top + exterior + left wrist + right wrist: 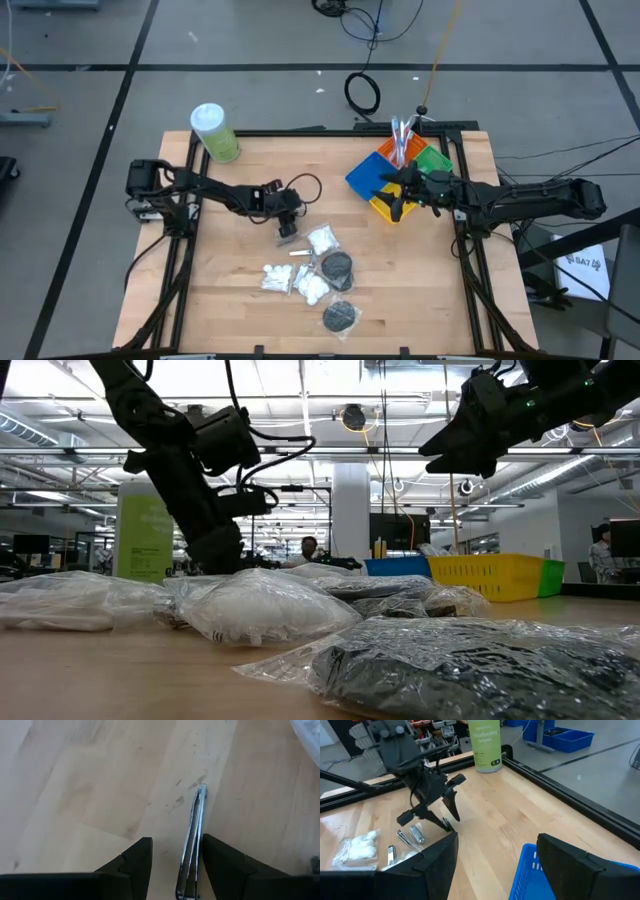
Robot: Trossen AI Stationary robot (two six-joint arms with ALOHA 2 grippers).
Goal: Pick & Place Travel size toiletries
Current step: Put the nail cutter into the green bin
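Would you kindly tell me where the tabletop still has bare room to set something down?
Bare wood runs along the table's left side, below the left claw, and on the right below the coloured bins. The strip between the green bottle and the bins is also free. The middle is crowded with bagged cotton balls and black discs.

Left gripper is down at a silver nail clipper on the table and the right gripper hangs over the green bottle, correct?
Not quite. The right gripper hangs over the colored bins, not the green bottle, which stands at the far left corner; the high view shows this. The left gripper is down at the silver nail clipper.
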